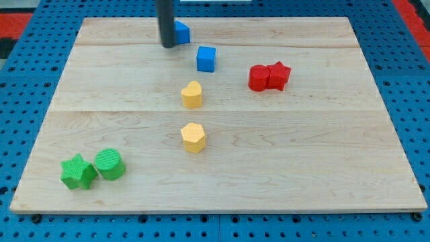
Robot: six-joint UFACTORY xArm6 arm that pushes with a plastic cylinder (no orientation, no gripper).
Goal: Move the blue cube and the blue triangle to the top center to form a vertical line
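The blue triangle (182, 31) lies near the view's top centre, partly hidden behind my rod. The blue cube (206, 58) sits just below and to the right of it, a small gap apart. My tip (168, 45) rests on the board right at the triangle's left side, and up and to the left of the cube.
A yellow heart block (192, 95) and a yellow hexagon block (193, 137) stand below the cube. Two red blocks (269, 76) touch each other at the right. A green star (77, 172) and a green cylinder (109, 164) sit at the bottom left. The wooden board (302, 168) lies on blue pegboard.
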